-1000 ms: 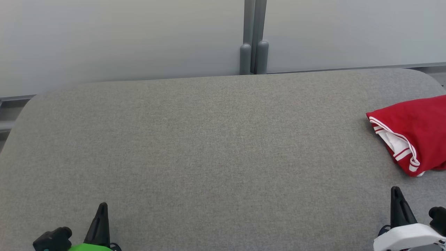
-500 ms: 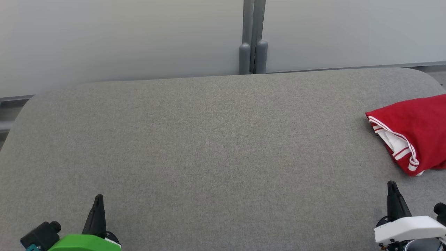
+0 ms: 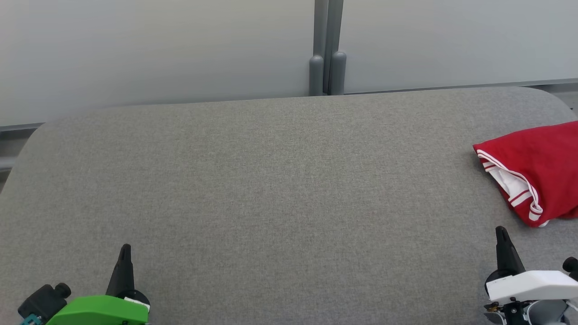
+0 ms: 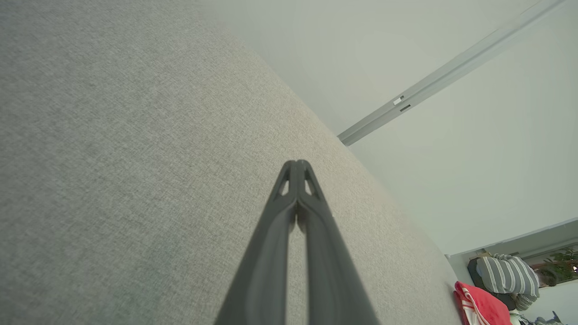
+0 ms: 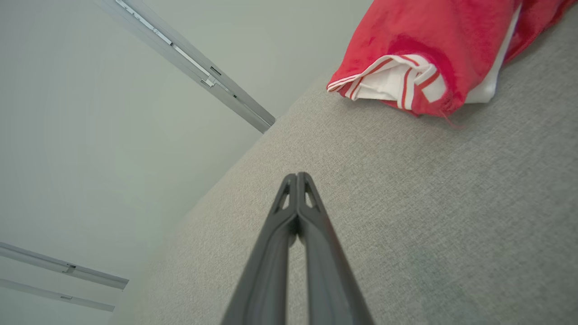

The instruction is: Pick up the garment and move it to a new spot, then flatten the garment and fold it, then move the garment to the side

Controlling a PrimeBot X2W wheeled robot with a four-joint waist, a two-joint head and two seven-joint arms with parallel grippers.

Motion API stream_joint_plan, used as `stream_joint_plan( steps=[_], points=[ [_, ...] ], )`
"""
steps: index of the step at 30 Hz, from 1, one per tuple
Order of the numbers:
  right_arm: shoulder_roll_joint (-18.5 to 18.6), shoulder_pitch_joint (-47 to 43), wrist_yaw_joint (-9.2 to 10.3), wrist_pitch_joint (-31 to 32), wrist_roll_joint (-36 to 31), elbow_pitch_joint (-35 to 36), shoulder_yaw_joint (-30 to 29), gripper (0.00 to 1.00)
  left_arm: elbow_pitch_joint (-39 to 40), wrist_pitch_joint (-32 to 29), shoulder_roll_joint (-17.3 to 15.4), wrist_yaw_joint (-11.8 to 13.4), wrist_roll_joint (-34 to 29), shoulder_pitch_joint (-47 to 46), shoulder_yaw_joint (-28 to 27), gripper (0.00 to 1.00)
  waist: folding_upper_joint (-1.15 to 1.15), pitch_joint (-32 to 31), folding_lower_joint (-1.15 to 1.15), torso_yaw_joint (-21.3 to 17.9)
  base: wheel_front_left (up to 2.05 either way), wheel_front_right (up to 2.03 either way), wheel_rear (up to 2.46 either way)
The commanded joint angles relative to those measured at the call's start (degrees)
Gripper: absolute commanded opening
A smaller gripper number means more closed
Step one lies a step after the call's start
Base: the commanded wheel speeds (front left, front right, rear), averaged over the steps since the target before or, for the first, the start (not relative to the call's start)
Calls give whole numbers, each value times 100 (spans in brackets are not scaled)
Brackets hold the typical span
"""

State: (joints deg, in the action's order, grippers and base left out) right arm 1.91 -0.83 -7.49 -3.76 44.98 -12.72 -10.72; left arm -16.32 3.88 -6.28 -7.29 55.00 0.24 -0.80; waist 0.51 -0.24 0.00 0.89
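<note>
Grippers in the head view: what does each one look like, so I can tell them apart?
The left gripper has long, dark, tapering fingers on a bright green housing, with a black cylindrical knob beside it. The right gripper has the same dark fingers on a white housing. Close up, the fingers show small slotted cut-outs near the tips.

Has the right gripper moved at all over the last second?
Yes. The right gripper, shut, has slid up the head view and slightly left; its tip is now closer to the red garment, which has stayed put.
</note>
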Motion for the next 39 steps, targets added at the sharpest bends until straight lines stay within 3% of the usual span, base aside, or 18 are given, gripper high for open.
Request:
stream_joint_plan(
  steps=[1,39],
  points=[
    [51,123,-3,40,202,40,11,0,92,-41,-6,-14,181,-171,-56,0,-19,1,0,-1,0,0,0],
    [87,465,-2,629,2823,-37,240,0,197,-624,197,-24,2240,-458,-355,0,-35,20,0,-44,0,0,0]
  ],
)
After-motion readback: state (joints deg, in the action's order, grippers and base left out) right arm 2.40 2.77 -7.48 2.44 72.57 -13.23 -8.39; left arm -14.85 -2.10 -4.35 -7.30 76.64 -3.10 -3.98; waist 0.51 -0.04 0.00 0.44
